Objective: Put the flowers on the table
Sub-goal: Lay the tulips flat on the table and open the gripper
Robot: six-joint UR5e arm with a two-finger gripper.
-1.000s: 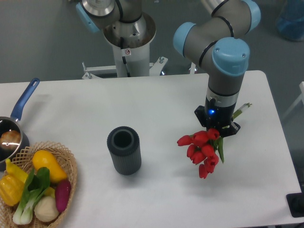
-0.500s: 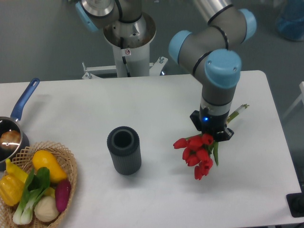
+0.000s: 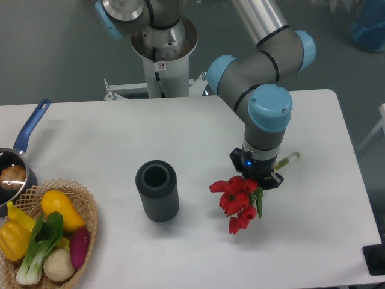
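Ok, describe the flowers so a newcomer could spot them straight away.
Start at the white table and find the grey cylinder near its middle. Right of it, under the gripper, hangs a bunch of red tulips with green stems: the only red blooms, unlike the vegetables in the basket.

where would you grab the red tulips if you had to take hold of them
By the green stems, from above. The flowers fan out into soft red buds at the lower left that would crush, while the stems run up and right in a thin bundle. The hand is holding that stem section now in its black jaws.
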